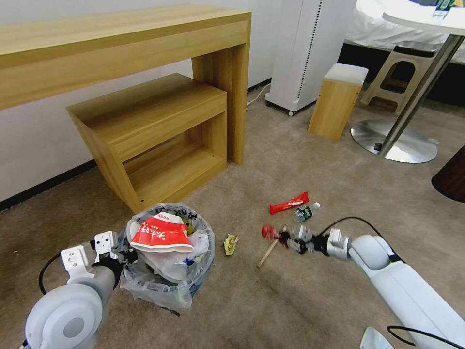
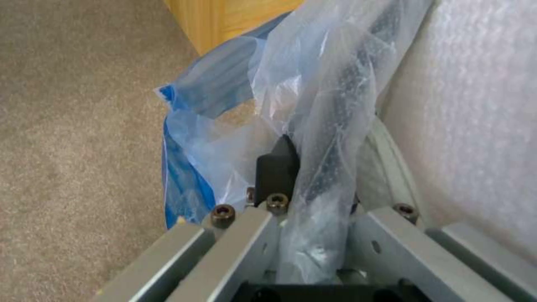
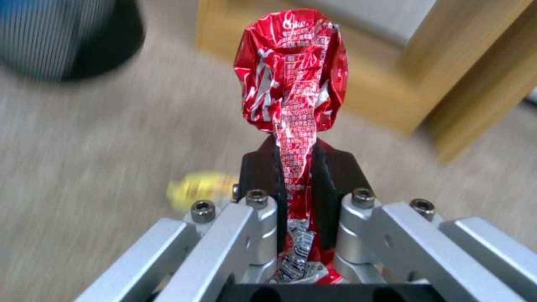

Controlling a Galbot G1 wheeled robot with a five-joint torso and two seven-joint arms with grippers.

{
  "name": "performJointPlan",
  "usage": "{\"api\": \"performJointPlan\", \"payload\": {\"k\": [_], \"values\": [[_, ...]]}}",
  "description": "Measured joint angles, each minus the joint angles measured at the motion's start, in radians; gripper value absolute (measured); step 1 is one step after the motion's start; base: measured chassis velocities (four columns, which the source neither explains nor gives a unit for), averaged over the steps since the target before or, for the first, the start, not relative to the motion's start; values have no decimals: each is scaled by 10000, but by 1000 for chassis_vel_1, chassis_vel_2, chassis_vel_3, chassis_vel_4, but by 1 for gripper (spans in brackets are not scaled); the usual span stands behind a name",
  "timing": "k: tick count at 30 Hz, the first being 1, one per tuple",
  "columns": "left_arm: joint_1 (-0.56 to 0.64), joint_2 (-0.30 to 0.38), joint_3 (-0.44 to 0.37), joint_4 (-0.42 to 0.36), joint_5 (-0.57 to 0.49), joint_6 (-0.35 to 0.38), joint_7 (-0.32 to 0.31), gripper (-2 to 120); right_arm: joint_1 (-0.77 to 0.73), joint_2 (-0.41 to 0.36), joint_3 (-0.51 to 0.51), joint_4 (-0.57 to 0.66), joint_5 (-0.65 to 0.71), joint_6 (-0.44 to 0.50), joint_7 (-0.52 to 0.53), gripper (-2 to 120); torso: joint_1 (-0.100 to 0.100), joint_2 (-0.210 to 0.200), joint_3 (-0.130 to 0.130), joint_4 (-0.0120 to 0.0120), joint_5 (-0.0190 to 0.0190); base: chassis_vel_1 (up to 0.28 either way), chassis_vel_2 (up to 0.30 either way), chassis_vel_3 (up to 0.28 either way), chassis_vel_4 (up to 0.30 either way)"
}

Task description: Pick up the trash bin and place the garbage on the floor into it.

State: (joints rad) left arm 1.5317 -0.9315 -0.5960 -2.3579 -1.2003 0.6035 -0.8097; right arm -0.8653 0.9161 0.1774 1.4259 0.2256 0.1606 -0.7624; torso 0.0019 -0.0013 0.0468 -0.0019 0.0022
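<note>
Four litter pieces remain on the beige carpet floor (image 1: 290, 300); right hand (image 1: 286, 238) pinches crumpled red Coke can (image 3: 291, 75), left hand (image 1: 127, 255) clamps bag-lined round dark trash bin (image 1: 167, 286).

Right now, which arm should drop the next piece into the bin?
Right. The right hand is already shut on a crushed red can, raised off the carpet near the trash bin. The left hand is clamped on the bin's rim and bag, so it is likely best left holding.
</note>
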Motion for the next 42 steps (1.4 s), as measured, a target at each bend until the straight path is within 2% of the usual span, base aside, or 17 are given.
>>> {"api": "performJointPlan", "payload": {"k": [1,4,5,8,12,14,21,28,33,37,42], "values": [[0,0,0,0,0,0,0,0,0,0,0,0,0,0,0,9,0,0,0,0,0,0,0,0,0],[28,-5,24,-16,-5,0,2,0,328,-13,-319,254,1688,498,84,9,0,0,0,1,1,0,0,0,0],[28,-5,24,-16,-5,0,2,0,328,-13,-319,254,1688,498,84,9,0,0,0,1,1,0,0,0,0],[43,-13,34,-32,-212,-2,3,0,657,65,-729,659,3626,1052,-184,9,0,0,0,0,2,0,0,0,0],[43,-12,46,-23,-314,11,3,0,822,97,-939,975,4385,1083,-354,9,0,0,0,1,0,0,0,0,0],[13,-12,95,10,-381,60,2,0,1121,113,-1307,1412,5147,1069,-404,9,0,0,0,1,0,0,0,0,0],[-118,-22,242,129,-677,243,2,0,1882,203,-2111,2263,6368,882,-455,9,0,0,0,1,-1,0,0,0,0],[-311,-86,416,179,-1209,410,-142,0,2418,360,-2649,2965,6596,647,-579,9,0,0,0,1,-1,0,0,0,0],[-335,-90,440,179,-1320,474,-191,0,2447,371,-2767,2985,6485,641,-858,9,0,0,0,1,1,0,0,0,0],[-355,-87,460,167,-1400,497,-234,0,2285,344,-2914,2897,6147,662,-1197,9,0,0,0,1,1,0,0,0,0],[-412,-67,515,169,-1430,500,-280,0,1818,317,-3565,2698,5361,896,-1494,9,0,0,0,0,1,0,0,0,0]]}}
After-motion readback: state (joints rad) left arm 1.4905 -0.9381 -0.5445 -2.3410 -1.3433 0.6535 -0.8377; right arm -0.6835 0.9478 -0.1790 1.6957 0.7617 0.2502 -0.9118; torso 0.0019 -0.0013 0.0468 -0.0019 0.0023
